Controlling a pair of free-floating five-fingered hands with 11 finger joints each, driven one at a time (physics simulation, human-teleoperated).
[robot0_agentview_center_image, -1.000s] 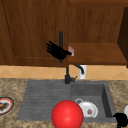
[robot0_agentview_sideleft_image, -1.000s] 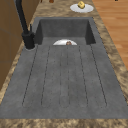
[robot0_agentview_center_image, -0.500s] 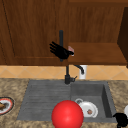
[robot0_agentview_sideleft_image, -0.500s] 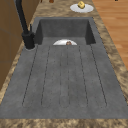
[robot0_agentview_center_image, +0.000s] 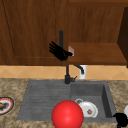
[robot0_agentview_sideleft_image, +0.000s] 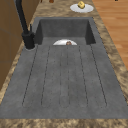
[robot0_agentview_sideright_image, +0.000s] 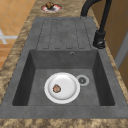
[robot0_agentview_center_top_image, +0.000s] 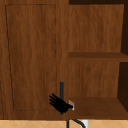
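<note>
The front view showed the left hand up by the cabinet door's handle, a thin dark bar that stood straight up and down, and the upper view showed the open shelf just beside it. Its fingers were spread out and pointed up and to the left, but I could not tell if the hand touched the bar. The right hand was low over the worktop and cut off, and only the right side view showed the whole white plate in the sink.
</note>
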